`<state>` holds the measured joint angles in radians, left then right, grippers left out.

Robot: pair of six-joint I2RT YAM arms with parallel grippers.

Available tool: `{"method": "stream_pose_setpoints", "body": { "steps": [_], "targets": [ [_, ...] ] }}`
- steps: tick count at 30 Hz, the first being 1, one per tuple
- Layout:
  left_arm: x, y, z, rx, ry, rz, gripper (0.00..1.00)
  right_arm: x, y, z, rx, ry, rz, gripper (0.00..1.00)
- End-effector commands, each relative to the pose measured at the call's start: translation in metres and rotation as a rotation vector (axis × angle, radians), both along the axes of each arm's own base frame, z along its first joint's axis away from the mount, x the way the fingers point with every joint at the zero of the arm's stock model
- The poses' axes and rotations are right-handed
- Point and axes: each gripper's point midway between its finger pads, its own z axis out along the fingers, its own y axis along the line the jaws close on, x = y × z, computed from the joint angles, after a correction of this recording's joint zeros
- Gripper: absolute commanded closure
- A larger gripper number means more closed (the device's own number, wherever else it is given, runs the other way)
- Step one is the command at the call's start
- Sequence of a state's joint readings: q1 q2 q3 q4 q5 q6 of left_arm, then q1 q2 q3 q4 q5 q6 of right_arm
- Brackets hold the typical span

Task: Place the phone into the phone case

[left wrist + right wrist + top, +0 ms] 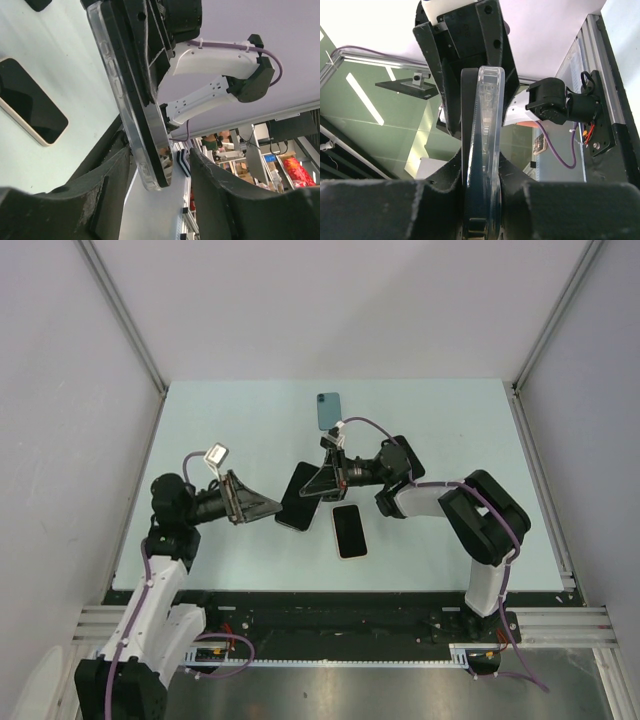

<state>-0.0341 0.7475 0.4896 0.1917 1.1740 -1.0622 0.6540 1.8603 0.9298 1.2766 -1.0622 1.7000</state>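
Above pale table (200, 420), right pincer (481, 177) clamps half-hidden phone case (120, 100); left pincer (160, 164) gapes around it.

From above, the right tool (316, 485) covers the upper corner of the black phone (295, 502). The right wrist shows the clear plastic phone case (489, 150) edge-on, its lower end buried between the fingers (395, 210); how far the phone sits in it cannot be told. In the left wrist view a cream-rimmed black-screened phone (31, 107) is cut by the left edge, a dark shape (37, 4) by the top edge.
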Motion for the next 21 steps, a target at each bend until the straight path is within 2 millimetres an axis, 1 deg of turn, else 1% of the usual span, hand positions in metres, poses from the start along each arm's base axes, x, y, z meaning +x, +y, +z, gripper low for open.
{"method": "stream_pose_setpoints", "body": {
  "steps": [1,4,6,7,8,9,10,11,13,15,17,18,20,21],
  "targets": [
    [-0.010,-0.007,-0.016,0.044,-0.014,-0.069,0.44,-0.015,-0.012,0.051,0.233,-0.309,0.001,0.91],
    [-0.010,-0.010,-0.020,0.061,-0.008,-0.085,0.44,-0.015,-0.012,0.052,0.235,-0.310,0.001,0.91],
    [-0.011,-0.012,-0.022,0.071,-0.010,-0.088,0.51,-0.016,-0.012,0.053,0.237,-0.312,0.001,0.91],
    [-0.010,-0.012,-0.022,0.073,-0.011,-0.089,0.68,-0.015,-0.012,0.052,0.234,-0.307,0.002,0.91],
    [-0.010,-0.012,-0.022,0.075,-0.017,-0.083,0.80,-0.015,-0.012,0.052,0.235,-0.306,-0.001,0.90],
    [-0.010,-0.012,-0.021,0.075,-0.016,-0.080,0.92,-0.014,-0.012,0.053,0.236,-0.306,-0.004,0.85],
    [-0.009,-0.012,-0.021,0.077,-0.016,-0.074,1.00,-0.013,-0.012,0.053,0.237,-0.305,-0.008,0.81],
    [-0.007,-0.012,-0.023,0.082,-0.009,-0.061,1.00,-0.012,-0.012,0.053,0.238,-0.294,-0.014,0.78],
    [-0.007,-0.012,-0.023,0.091,-0.016,-0.042,1.00,-0.005,-0.012,0.053,0.237,-0.277,-0.034,0.68],
    [-0.001,-0.009,-0.032,0.119,0.012,0.010,1.00,0.003,-0.012,0.053,0.241,-0.242,-0.065,0.61],
    [0.001,-0.007,-0.039,0.136,0.033,0.043,1.00,0.011,-0.011,0.053,0.249,-0.225,-0.101,0.60],
    [0.005,-0.006,-0.047,0.149,0.048,0.077,1.00,0.015,-0.010,0.052,0.250,-0.222,-0.113,0.58],
    [0.005,-0.005,-0.053,0.156,0.064,0.100,1.00,0.021,-0.009,0.052,0.256,-0.212,-0.143,0.57],
    [0.005,-0.004,-0.056,0.159,0.070,0.108,1.00,0.024,-0.008,0.048,0.251,-0.200,-0.150,0.59]
  ]
}}
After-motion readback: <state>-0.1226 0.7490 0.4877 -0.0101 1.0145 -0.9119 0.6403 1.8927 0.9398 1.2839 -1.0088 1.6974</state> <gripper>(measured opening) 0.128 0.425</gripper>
